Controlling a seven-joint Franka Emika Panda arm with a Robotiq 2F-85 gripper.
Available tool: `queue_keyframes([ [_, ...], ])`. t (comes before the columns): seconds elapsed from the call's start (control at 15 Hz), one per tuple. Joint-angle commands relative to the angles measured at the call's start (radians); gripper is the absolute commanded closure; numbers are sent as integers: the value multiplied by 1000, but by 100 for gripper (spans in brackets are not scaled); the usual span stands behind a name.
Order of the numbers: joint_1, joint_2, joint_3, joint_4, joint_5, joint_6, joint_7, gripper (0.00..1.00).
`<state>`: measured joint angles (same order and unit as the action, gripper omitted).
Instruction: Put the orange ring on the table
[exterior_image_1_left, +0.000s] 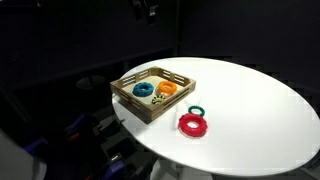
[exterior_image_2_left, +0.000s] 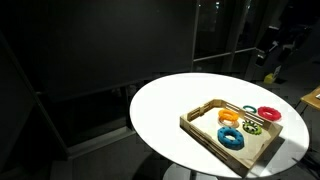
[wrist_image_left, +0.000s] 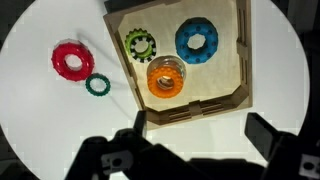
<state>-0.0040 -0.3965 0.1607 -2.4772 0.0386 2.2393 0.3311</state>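
The orange ring (wrist_image_left: 166, 77) lies flat inside the slatted wooden tray (wrist_image_left: 225, 88), near the tray's back wall; it shows in both exterior views (exterior_image_1_left: 167, 90) (exterior_image_2_left: 230, 116). The tray stands on the round white table (wrist_image_left: 40, 125) (exterior_image_1_left: 260, 110) (exterior_image_2_left: 165, 105). My gripper (wrist_image_left: 200, 128) is open and empty. It hangs well above the table, over the bare strip just outside the tray's back edge, and touches nothing. In the exterior views the arm is only a dark shape high up against the black background (exterior_image_1_left: 147, 9).
In the tray with the orange ring lie a blue ring (wrist_image_left: 197, 41) and a green-and-yellow ring (wrist_image_left: 141, 44). A red ring (wrist_image_left: 72, 61) and a small dark green ring (wrist_image_left: 97, 85) lie on the table beside the tray. The table edge curves close by.
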Motion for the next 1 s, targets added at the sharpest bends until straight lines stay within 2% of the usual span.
queue_keyframes([
  [0.0,-1,111,-13,39,-47,70,-22,0],
  [0.33,16,232,-40,43,-39,178,-92,0],
  [0.53,19,287,-51,59,-38,188,-102,0],
  [0.93,26,281,-54,34,-37,189,-80,0],
])
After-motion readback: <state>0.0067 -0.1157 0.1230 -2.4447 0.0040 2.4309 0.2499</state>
